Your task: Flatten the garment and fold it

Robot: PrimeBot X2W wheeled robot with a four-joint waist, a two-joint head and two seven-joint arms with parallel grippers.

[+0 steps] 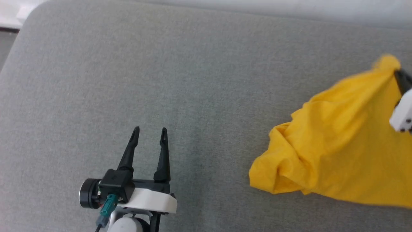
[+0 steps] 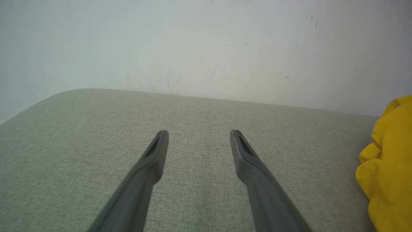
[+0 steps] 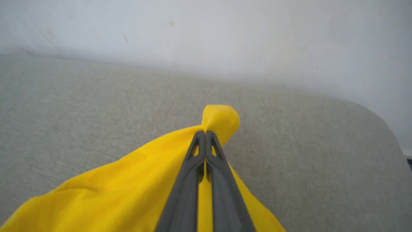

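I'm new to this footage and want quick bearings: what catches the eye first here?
The bright yellow garment stands out, bunched at the right of the grey fabric surface. The right gripper is shut on a pinch of it, a nub of cloth poking past its tips. The left gripper stands open over bare surface at the head view's lower left, apart from the garment.

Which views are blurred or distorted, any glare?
Head view: garment edge by the right gripper is smeared, light flat. Right wrist view: cushion and wall soft, fingers sharp. Left wrist view: crisp, no glare.
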